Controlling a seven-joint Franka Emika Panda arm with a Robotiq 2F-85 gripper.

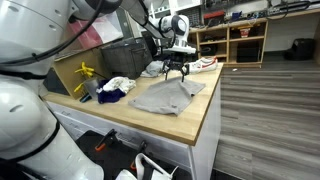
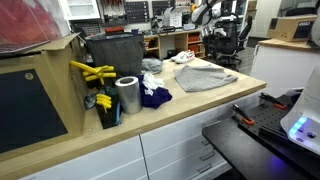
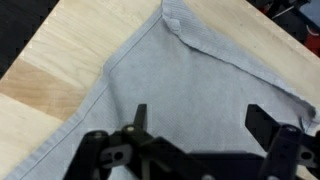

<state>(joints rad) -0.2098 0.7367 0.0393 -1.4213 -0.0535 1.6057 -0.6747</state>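
Note:
A grey cloth garment lies spread flat on the wooden worktop; it also shows in an exterior view and fills the wrist view. My gripper hangs just above the far part of the garment, fingers pointing down. In the wrist view the gripper is open, its two fingers wide apart over the cloth with nothing between them. A folded edge of the garment lies ahead of the fingers.
A white and blue cloth pile lies next to the garment, also in an exterior view. A metal can, yellow tools and a dark bin stand at the end. Shelving stands behind.

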